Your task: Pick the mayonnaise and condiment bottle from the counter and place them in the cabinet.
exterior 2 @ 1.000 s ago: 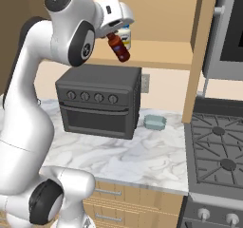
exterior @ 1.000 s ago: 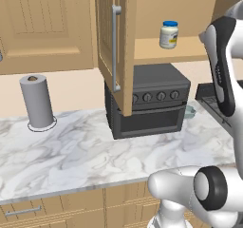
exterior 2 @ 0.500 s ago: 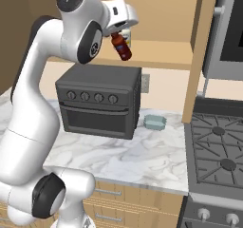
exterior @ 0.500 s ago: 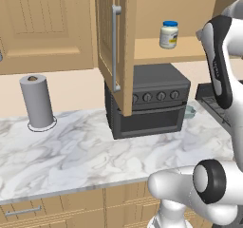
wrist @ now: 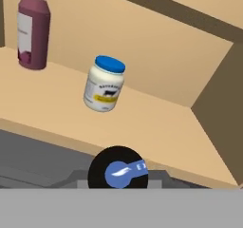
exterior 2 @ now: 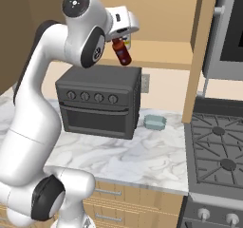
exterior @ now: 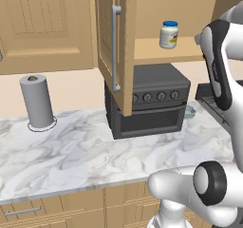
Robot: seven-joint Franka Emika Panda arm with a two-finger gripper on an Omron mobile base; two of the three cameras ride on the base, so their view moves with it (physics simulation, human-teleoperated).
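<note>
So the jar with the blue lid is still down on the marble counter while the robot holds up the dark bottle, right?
Not quite. The mayonnaise already stands on the shelf inside the cabinet, not on the counter; the left base view shows it. The rest holds: the gripper holds up the condiment bottle.

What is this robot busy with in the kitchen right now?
The white arm is putting things away in the open wall cabinet. Its gripper, jaws shut, holds a dark red bottle by the top, hanging in front of the cabinet shelf above the toaster oven. A jar of mayonnaise with a blue lid already stands on that shelf. The bottle is not yet set down.
</note>
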